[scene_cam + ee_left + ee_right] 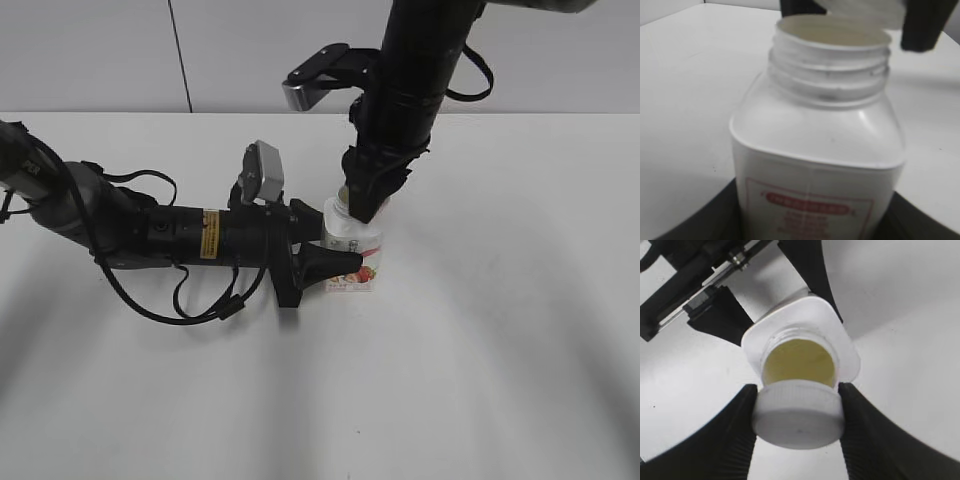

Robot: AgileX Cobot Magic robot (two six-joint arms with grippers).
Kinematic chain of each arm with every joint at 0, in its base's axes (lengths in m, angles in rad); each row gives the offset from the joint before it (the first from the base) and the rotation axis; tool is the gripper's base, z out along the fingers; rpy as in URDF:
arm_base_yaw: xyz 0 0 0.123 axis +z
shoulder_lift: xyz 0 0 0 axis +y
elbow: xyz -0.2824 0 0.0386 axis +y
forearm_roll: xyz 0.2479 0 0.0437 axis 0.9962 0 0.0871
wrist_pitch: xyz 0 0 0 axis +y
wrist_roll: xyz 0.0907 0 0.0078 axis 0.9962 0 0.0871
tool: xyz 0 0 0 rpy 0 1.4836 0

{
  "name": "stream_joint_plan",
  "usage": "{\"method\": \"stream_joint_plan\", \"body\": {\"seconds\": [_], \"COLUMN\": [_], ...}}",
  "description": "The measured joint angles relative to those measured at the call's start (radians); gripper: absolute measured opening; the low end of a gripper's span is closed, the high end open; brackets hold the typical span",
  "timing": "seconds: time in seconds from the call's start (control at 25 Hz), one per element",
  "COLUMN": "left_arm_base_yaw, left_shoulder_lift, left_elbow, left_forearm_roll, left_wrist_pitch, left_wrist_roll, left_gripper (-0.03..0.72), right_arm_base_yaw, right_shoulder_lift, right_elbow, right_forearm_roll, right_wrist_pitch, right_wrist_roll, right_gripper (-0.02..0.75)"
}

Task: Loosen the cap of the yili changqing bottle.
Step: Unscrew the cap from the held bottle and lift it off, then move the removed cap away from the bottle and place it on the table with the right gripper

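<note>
Left gripper [335,262]: we see its black fingers [322,268] clamped on the lower body of the bottle [355,250], one on each side; in the left wrist view only their dark edges show at the bottom corners, pressed to the walls.

Bottle: it stands upright on the table [500,330], near the middle. We note white, smooth, faintly glossy plastic, a squarish body with rounded corners and sloped shoulders, and a wide round neck [829,75] with raised screw threads. The mouth is uncovered; from above the inside [799,362] looks pale yellow (whether liquid or a seal, we cannot tell). The label [809,210] has a red outline and red print, blurred.

Right gripper [797,415]: it comes down from above the neck; its two black, finely ribbed fingers [742,435] are closed on the cap [799,414], pressing its rim from opposite sides.

Cap: white plastic, round, flat-topped, with a finely ribbed rim. We see it off the threads, held just above the mouth and set to one side of it; in the left wrist view its edge [865,11] hangs over the far rim of the neck.

Table: plain white, matte, with soft shadows.
</note>
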Motion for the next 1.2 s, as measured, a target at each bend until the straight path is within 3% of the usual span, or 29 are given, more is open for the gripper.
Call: {"method": "stream_joint_plan", "body": {"seconds": [0.44, 0.76, 1.0, 1.2], "left_arm_base_yaw": [0.0, 0.0, 0.0, 0.0], "left_shoulder_lift": [0.0, 0.0, 0.0, 0.0], "left_elbow": [0.0, 0.0, 0.0, 0.0], "left_forearm_roll": [0.0, 0.0, -0.001, -0.001], "left_wrist_pitch": [0.001, 0.002, 0.002, 0.002], "left_wrist_roll": [-0.001, -0.001, -0.001, -0.001], "left_gripper": [0.373, 0.373, 0.373, 0.373], "right_arm_base_yaw": [0.0, -0.016, -0.141, -0.274], "right_shoulder_lift": [-0.025, -0.035, -0.054, -0.092], "right_elbow": [-0.005, -0.072, -0.067, 0.028], "right_forearm_roll": [-0.059, -0.099, -0.097, -0.095], "right_wrist_pitch": [0.013, 0.014, 0.014, -0.021], "right_wrist_roll": [0.013, 0.24, 0.413, 0.525], "right_gripper": [0.387, 0.386, 0.387, 0.387]}}
